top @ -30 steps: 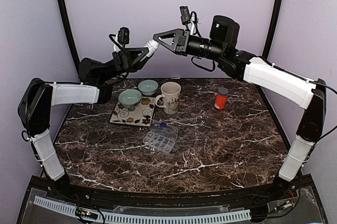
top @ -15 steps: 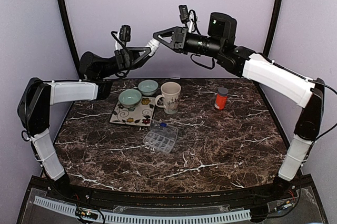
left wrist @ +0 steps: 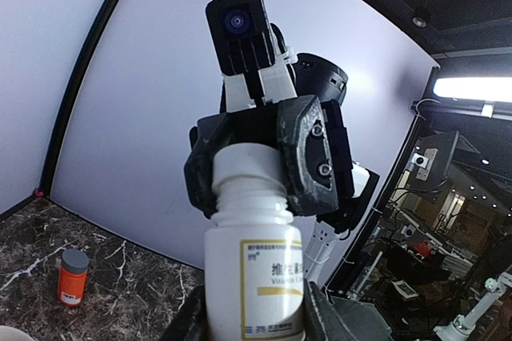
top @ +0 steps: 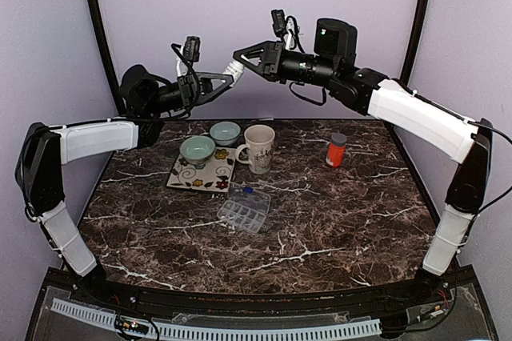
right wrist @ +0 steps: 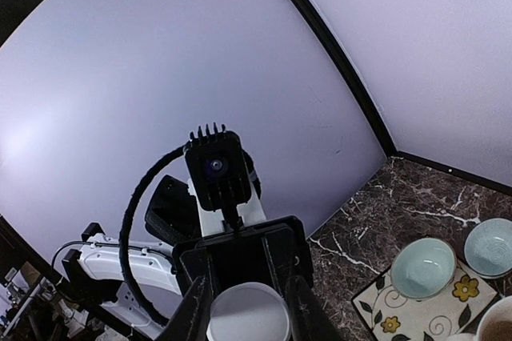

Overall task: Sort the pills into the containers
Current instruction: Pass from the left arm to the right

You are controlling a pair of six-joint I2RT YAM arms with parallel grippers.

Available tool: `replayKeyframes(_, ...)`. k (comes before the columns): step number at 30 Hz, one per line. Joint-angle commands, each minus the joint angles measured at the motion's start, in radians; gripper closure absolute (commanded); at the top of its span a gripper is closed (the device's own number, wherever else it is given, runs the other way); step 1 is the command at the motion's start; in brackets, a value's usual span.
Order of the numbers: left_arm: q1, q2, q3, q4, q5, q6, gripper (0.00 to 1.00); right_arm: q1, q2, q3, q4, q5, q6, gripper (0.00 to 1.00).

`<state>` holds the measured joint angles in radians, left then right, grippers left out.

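Status: early, nothing sorted as far as I can see. Both arms are up in the air with the white bottle (left wrist: 254,261) between them, high above the mug (top: 259,147) and a bit toward the left arm's side. The left gripper (top: 222,81) is clamped on the bottle body, and the right gripper (top: 240,58) is clenched around the cap (right wrist: 248,313). The cap is not yet off, so I read this as the uncapping step. The pill organizer (top: 244,209) sits on the counter (top: 344,213) just in front of the mug, arm-base side. There's a blue bit at its far edge, too small to identify. Two bowls (top: 198,150) on a floral mat (top: 200,177) are beside the mug, left-arm side, and look empty from here. The orange bottle (top: 337,150) stands well apart from the mug, right-arm side, capped and untouched. Left to do: open, pour, sort everything.
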<state>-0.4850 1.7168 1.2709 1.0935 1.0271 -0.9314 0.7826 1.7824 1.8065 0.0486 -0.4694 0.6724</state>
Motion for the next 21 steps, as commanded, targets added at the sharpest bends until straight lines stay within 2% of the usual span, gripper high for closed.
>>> replayKeyframes(1,-0.043,-0.102,0.005,-0.086,-0.049,0.15,0.99,0.044,0.058,-0.006,-0.115,-0.024,0.013,0.87)
replayKeyframes(15,-0.102,-0.203,0.021,-0.419,-0.274,0.523,0.99,0.057,0.103,0.083,-0.229,0.007,0.025,0.9)
replayKeyframes(21,-0.125,-0.241,0.023,-0.514,-0.421,0.657,0.99,0.059,0.115,0.1,-0.273,0.022,0.024,0.9)
